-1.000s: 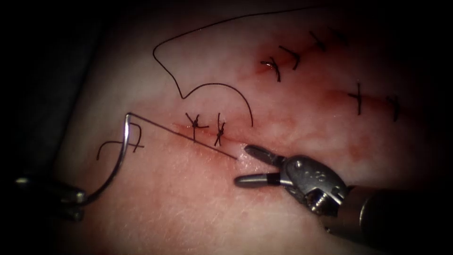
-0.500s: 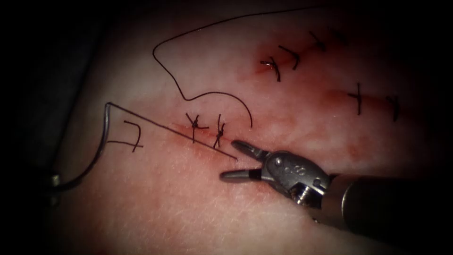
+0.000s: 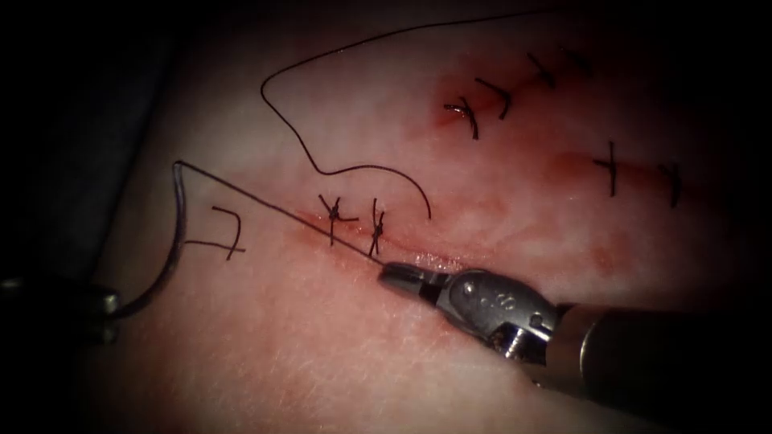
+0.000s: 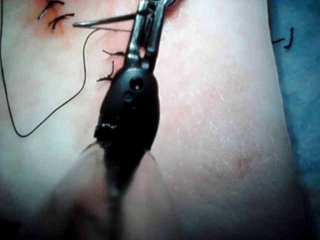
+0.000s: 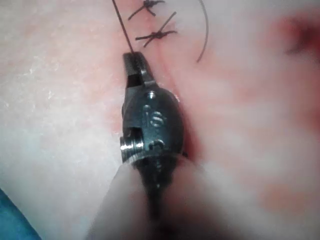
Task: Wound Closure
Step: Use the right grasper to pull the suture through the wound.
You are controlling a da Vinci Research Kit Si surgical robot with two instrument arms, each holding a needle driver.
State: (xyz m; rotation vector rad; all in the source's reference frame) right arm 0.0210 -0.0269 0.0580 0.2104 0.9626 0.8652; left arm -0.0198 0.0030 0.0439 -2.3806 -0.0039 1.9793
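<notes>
My left tool [image 3: 106,312] sits at the far left, jaws shut on one end of the curved needle [image 3: 173,241]. The needle is out of the tissue, left of the cut [image 3: 418,259], arcing up to its thread end. From there the thread [image 3: 273,213] runs taut and straight to my right tool [image 3: 392,276], whose jaws are shut on it just below the two knotted stitches [image 3: 354,219]. In the left wrist view the left tool [image 4: 150,9] grips the needle [image 4: 102,21]. In the right wrist view the right tool [image 5: 131,61] pinches the thread [image 5: 121,27].
A long slack loop of thread [image 3: 338,56] lies on the tissue [image 3: 338,354] above the cut, ending in a curl by the stitches. Two cut ends of thread [image 3: 219,235] lie beside the needle. Other stitched cuts [image 3: 482,100] sit upper right. Blue cloth [image 4: 300,60] borders the tissue.
My right tool moved left to the thread and its open jaws shut on it. My left tool carried the needle further left, so the thread's needle end shifted up and left.
</notes>
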